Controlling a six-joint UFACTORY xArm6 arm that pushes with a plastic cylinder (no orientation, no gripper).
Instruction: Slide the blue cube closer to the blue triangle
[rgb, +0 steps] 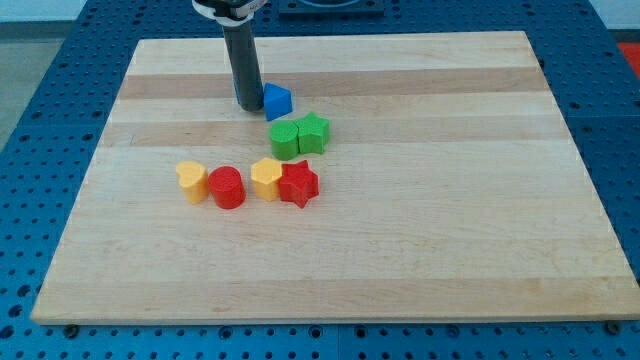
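Observation:
My tip (247, 105) rests on the board near the view's top, left of centre. A blue block (277, 100) with a peaked top sits just right of the tip, touching or nearly touching the rod. I cannot tell for sure whether it is the cube or the triangle. A thin edge of a second blue block shows left of the rod; the rod hides the rest.
Two green blocks (286, 139) (314, 132) sit side by side just below the blue block. Lower, in a row, are a yellow heart (191, 180), a red cylinder (227, 187), a yellow block (266, 178) and a red star (298, 184). The wooden board (450, 200) lies on a blue perforated table.

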